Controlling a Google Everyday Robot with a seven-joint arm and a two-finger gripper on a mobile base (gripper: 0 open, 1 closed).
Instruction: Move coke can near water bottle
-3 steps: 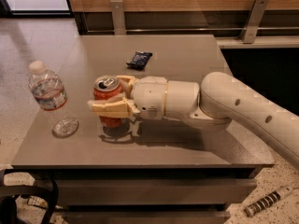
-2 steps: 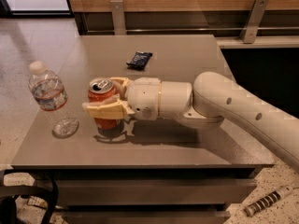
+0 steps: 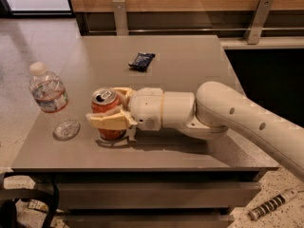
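Note:
The coke can [image 3: 105, 109], orange-red with a silver pull-tab top, stands upright near the front left of the grey table [image 3: 190, 61]. My gripper [image 3: 110, 109] reaches in from the right and is shut on the can, one cream finger [image 3: 107, 120] in front of it and one behind. The water bottle [image 3: 49, 99], clear with a white cap and a red-and-white label, stands upright at the table's left edge, a short gap to the left of the can.
A flat dark blue snack packet [image 3: 141, 61] lies toward the back middle of the table. A wooden wall with metal rail posts [image 3: 119, 15] runs behind the table. The floor lies to the left, and a striped object [image 3: 270, 205] lies on it at lower right.
My gripper has lowered the can a little. The bottle and the packet have not moved.

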